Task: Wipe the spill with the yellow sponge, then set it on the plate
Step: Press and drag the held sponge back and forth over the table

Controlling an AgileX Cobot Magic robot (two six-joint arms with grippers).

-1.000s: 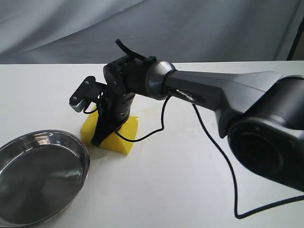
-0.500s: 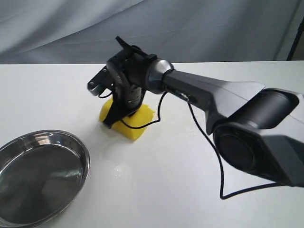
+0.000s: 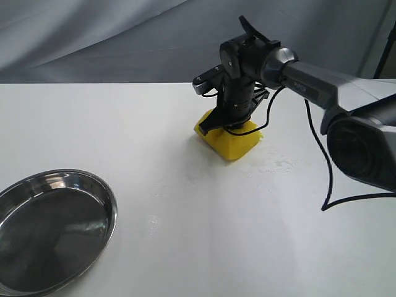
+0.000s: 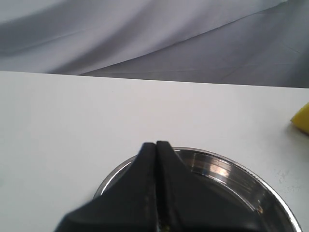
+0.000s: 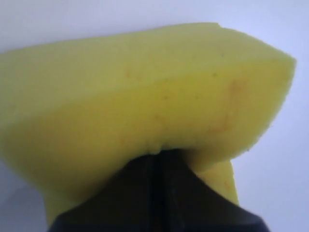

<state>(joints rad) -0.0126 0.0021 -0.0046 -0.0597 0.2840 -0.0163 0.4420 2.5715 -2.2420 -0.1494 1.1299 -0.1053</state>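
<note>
The yellow sponge (image 3: 230, 142) rests on the white table toward the back right, one corner tipped up. My right gripper (image 3: 234, 122) comes down on it from above and is shut on its foam; in the right wrist view the yellow sponge (image 5: 145, 101) bulges around the black fingertips (image 5: 145, 179). No amber spill shows clearly; only a faint wet smear (image 3: 281, 164) lies just right of the sponge. The steel plate (image 3: 105, 192) sits at the front left, with nothing on it. My left gripper (image 4: 156, 145) hovers shut over the plate (image 4: 231, 166) and is out of the exterior view.
A grey cloth backdrop (image 3: 93, 37) hangs behind the table's back edge. The right arm's black cable (image 3: 326, 179) loops down to the table at the right. A corner of the sponge (image 4: 302, 119) shows in the left wrist view.
My right gripper has dragged the sponge across the table, from beside the plate toward the back right. The plate has not moved.
</note>
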